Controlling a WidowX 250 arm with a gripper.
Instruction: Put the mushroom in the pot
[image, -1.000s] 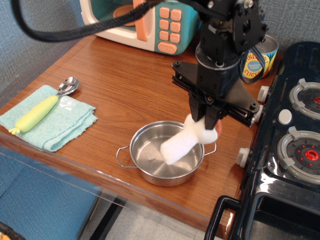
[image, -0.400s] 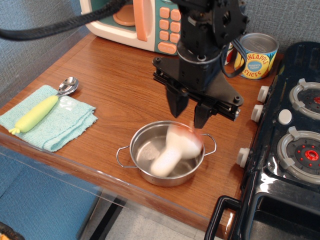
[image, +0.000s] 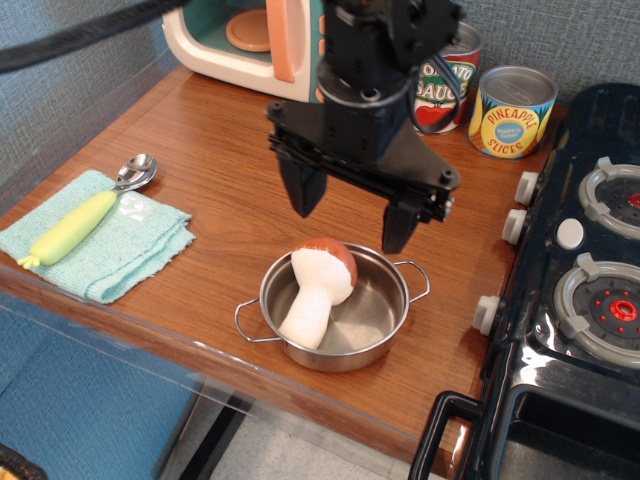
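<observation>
The mushroom (image: 318, 287), with a cream-white stem and a reddish-brown cap, lies tilted inside the pot (image: 385, 335), stem toward the front left rim. The shiny steel pot with wire loop handles sits near the table's front edge. My gripper (image: 350, 220) hangs just above and behind the pot, its black fingers (image: 301, 190) spread wide apart and empty.
A yellow-green handled spoon (image: 88, 215) lies on a teal cloth (image: 120, 250) at the left. A toy microwave (image: 250, 40) stands at the back. Two printed cans (image: 512, 112) stand at the back right. A black toy stove (image: 590, 270) fills the right side.
My gripper let go of the mushroom, which dropped into the pot and settled. The gripper opened wide, rose and moved left and back.
</observation>
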